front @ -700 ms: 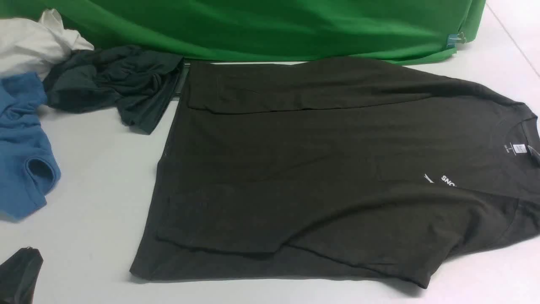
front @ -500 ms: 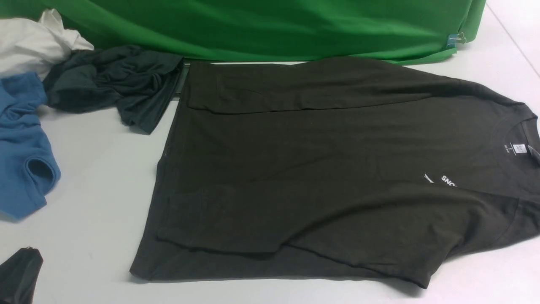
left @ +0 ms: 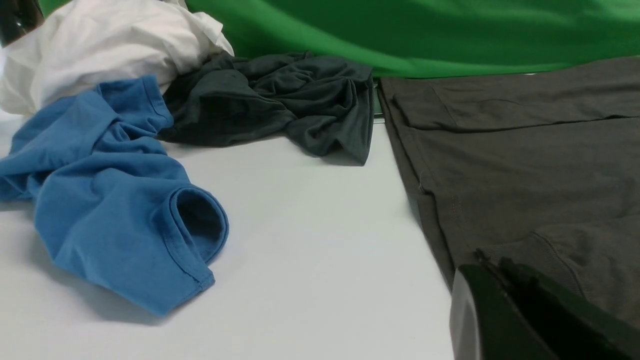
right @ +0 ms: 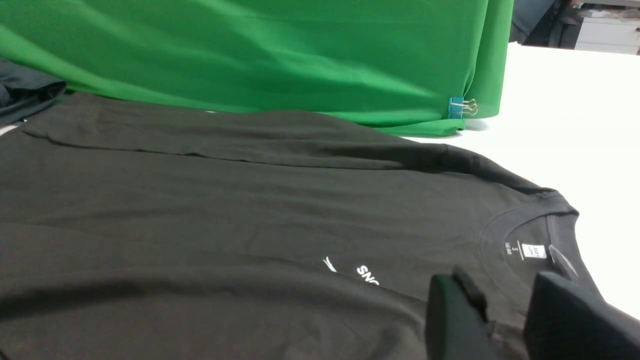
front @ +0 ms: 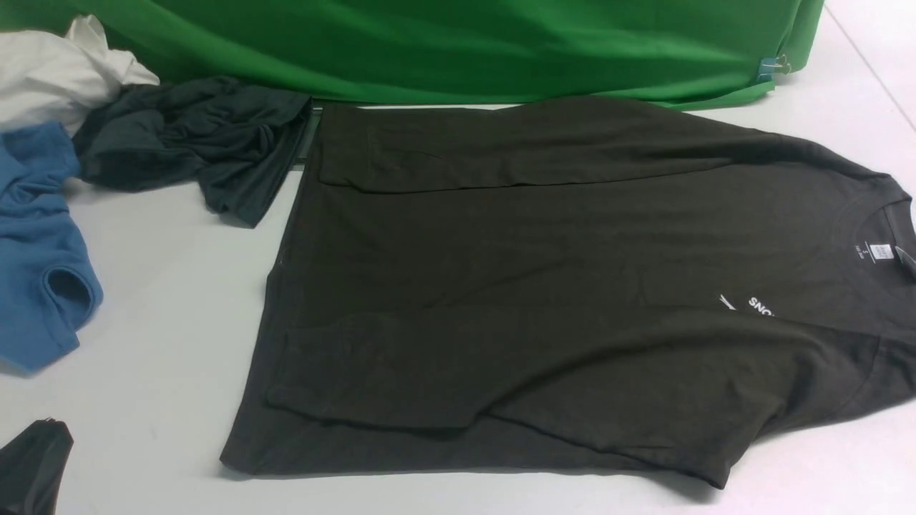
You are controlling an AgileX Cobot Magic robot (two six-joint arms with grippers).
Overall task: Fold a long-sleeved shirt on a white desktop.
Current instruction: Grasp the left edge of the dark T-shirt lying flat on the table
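Shirt (front: pixel 544 243): big and dark, lying wide on the white bench (front: pixel 157 343), neck toward the right side, one sleeve along the far edge, the other across its near half
Left fingers (left: pixel 492 262): shut, holding nothing
Right fingers (right: pixel 505 300): apart, holding nothing, seen against the shirt
Blue cloth (front: pixel 43 250): left of the shirt
Green cloth (front: pixel 458 50): behind the shirt

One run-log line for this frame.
dark olive long-sleeved shirt: both sleeves folded inward | left claw: shut | right claw: open, empty | body: unfolded
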